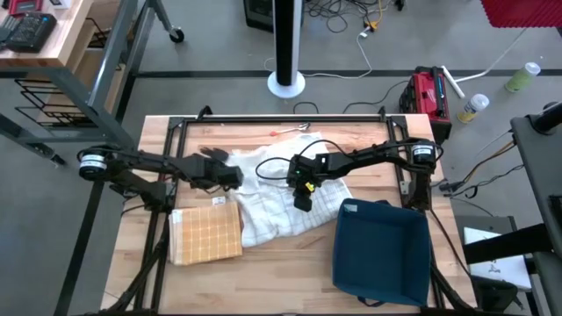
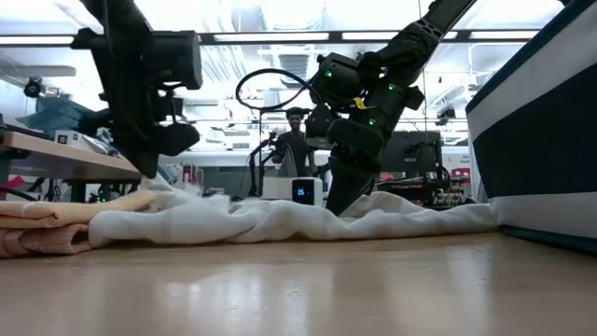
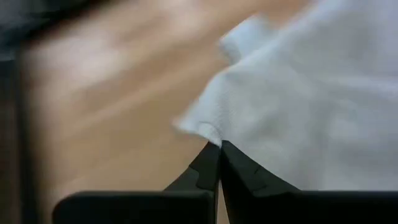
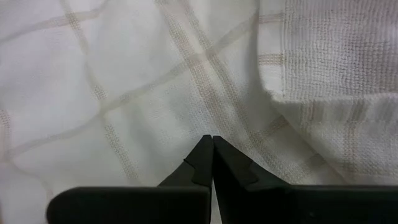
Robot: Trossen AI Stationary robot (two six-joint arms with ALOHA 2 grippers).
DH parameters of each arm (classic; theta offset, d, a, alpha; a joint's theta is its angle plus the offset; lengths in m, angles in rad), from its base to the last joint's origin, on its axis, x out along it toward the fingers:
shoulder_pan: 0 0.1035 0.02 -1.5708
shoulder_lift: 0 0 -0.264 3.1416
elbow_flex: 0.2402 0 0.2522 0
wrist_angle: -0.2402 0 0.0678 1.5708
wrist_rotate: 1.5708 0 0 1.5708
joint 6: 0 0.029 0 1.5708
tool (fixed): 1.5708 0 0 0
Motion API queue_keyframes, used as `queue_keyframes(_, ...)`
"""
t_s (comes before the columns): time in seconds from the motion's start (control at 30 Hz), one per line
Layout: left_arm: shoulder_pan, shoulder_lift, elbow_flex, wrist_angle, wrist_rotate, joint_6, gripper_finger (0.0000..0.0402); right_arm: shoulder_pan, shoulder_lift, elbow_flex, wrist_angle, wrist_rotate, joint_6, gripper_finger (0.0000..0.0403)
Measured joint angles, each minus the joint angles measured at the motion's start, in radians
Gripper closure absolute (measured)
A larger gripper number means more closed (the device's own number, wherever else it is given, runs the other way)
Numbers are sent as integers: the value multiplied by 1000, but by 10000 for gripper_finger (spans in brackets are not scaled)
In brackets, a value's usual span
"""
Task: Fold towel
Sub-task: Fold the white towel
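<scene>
My left gripper (image 3: 219,144) pinches the white towel (image 1: 281,197) corner at mid-frame; right gripper (image 4: 212,139) is clenched on its centre. I'd lift evenly, keeping the cloth taut.

Left gripper (image 1: 235,178) pinched on white towel (image 1: 281,197) edge; bare wood table (image 1: 263,281) open just outside its tips. Folded checked towel (image 1: 206,233) sits near, beside the tips. Right gripper (image 1: 301,200) closed, cloth all round; blue bin (image 1: 379,250) off to one side.
</scene>
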Motion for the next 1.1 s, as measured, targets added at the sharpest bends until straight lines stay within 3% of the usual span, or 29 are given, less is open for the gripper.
queue_keyframes(0.07, 8, -1, 6, -97, -52, -88, 401, 0, 0, 0, 0, 0, 1, 403)
queue_keyframes(0.2, 16, -3, 11, -87, -8, -76, 401, 0, 0, 0, 0, 0, -2, 403)
queue_keyframes(0.3, 16, -3, 11, 32, 82, 24, 401, 0, 0, 0, 0, 2, -2, 403)
queue_keyframes(0.43, 16, -4, 5, 186, 287, 185, 401, 0, 0, 0, 0, 7, -4, 403)
queue_keyframes(0.5, 21, -4, 3, 126, 236, 119, 401, 0, 0, 0, 0, 7, -4, 403)
queue_keyframes(0.63, 35, -4, 2, -106, -11, -80, 401, 0, 0, 0, 0, 7, -5, 403)
queue_keyframes(0.7, 52, -2, 1, -197, -79, -188, 401, 0, 0, 0, 0, 7, -5, 403)
queue_keyframes(1.1, 83, 4, -2, -203, 17, -73, 377, 0, 0, -1, 0, 8, -4, 403)
